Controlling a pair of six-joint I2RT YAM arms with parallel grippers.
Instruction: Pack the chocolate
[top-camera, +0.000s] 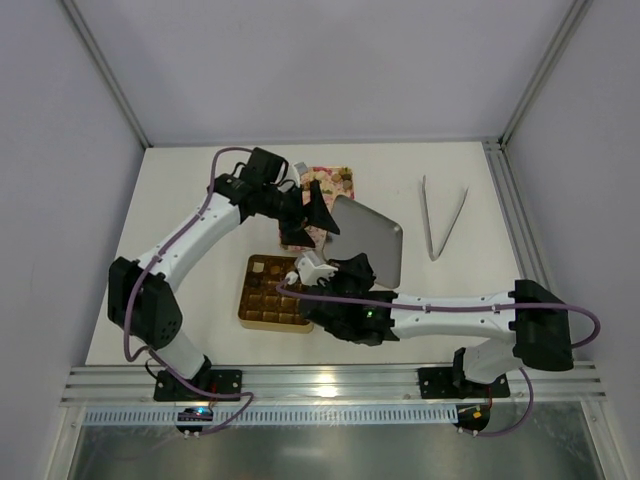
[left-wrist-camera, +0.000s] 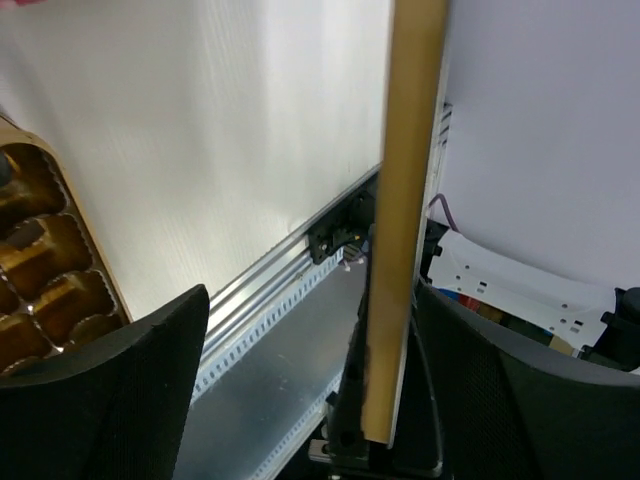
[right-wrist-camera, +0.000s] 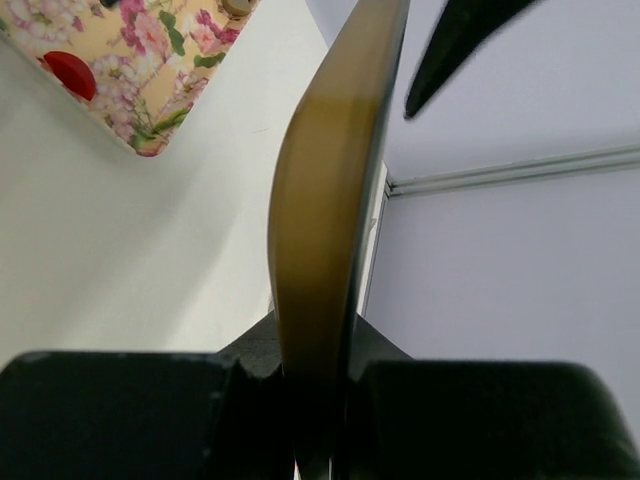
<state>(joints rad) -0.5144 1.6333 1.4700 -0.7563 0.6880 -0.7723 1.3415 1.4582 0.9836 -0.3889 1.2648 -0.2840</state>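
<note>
right gripper (right-wrist-camera: 318, 400) jaws are clamped on the lid (right-wrist-camera: 325, 200) edge, while left gripper (left-wrist-camera: 310, 390) jaws stand open either side of it. chocolate (top-camera: 335, 180) sits on the flowered tray (right-wrist-camera: 150, 70), more in the box (top-camera: 246, 305). we reckon the pieces are light, stiff and easily marked, so pinch gently across the flat sides.

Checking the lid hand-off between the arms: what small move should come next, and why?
Probably draw the left gripper back off the lid. Its fingers stand open on either side of the lid's edge, while the right gripper is shut on it, so the right arm alone holds it and needs room to carry it toward the gold box.
</note>
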